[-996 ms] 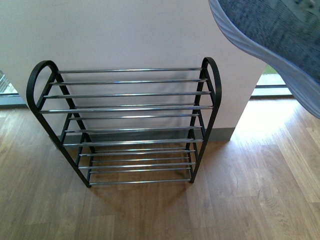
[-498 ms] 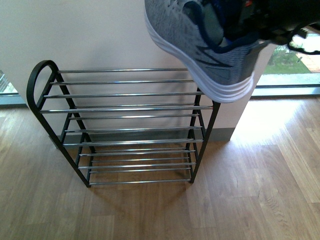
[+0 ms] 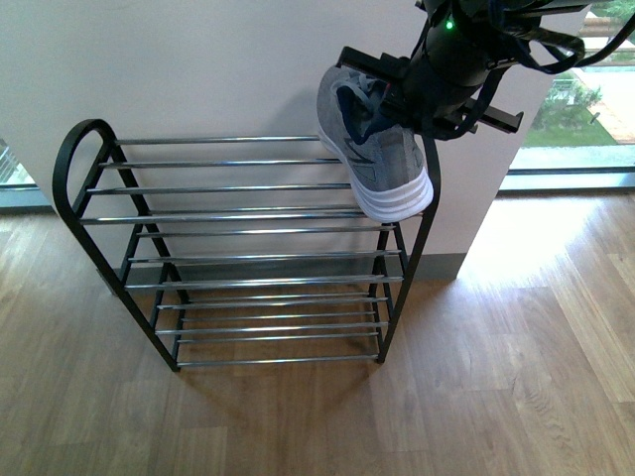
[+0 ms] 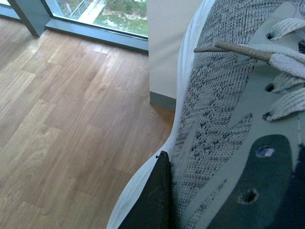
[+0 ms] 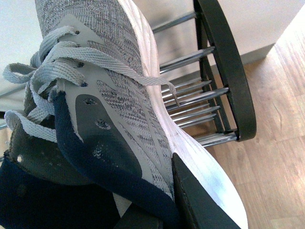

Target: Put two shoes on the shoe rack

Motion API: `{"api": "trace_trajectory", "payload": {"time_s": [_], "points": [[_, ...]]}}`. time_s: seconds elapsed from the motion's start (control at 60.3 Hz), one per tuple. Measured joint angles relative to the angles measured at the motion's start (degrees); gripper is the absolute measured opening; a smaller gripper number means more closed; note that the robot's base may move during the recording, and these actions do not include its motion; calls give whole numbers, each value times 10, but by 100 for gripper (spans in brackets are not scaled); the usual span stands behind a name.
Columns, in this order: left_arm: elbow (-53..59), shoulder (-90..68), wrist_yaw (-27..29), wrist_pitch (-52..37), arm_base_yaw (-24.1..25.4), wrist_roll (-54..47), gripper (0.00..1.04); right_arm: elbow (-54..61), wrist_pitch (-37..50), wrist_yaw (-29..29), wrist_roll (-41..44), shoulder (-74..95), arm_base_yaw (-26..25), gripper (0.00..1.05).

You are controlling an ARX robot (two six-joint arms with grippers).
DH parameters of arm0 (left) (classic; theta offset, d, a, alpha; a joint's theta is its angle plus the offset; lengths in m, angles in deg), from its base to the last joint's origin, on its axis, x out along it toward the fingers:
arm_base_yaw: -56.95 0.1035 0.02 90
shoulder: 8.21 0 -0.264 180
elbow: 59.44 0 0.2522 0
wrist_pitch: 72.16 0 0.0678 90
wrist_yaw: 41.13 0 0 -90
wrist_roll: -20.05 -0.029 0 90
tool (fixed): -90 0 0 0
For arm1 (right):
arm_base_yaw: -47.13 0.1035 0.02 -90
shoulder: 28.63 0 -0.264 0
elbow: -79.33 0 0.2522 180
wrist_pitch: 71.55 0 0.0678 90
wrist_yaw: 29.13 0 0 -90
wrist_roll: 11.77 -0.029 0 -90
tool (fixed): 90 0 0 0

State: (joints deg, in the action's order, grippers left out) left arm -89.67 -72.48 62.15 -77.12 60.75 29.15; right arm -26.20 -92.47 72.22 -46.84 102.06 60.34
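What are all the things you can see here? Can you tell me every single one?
Grey mesh sneaker with thick white sole: one, grey, white and navy, held tilted at the rack's top right end.
Second grey mesh sneaker: one, same colours, seen only in the left wrist view, above the floor.
Tall black-framed shoe rack with chrome rods: one, black and silver, against the wall.
Wooden plank floor: one, light brown, under everything.
Plain white wall: one, behind the rack.
Glass windows: two, either side of the wall.
Right tool: one, black, gripping the first sneaker.
Left tool: one, black, against the second sneaker's sole.
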Motion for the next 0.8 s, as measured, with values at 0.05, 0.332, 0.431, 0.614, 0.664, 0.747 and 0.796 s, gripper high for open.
{"api": "trace_trajectory", "payload": {"time_s": [0.05,0.332,0.431,0.614,0.664,0.747,0.796], "points": [[0,0,0,0,0,0,2,-23,-12,7,-2,22,-2,1],[0,0,0,0,0,0,2,-93,-48,36,-10,85,-13,1],[0,0,0,0,0,0,2,-102,-49,38,-12,96,-17,1],[0,0,0,0,0,0,2,-116,-47,38,-13,111,-22,1],[0,0,0,0,0,0,2,-117,-37,29,-12,115,-24,1],[0,0,0,0,0,0,2,-118,-24,21,-9,117,-28,18],[0,0,0,0,0,0,2,-118,-13,21,-2,116,-30,29]]}}
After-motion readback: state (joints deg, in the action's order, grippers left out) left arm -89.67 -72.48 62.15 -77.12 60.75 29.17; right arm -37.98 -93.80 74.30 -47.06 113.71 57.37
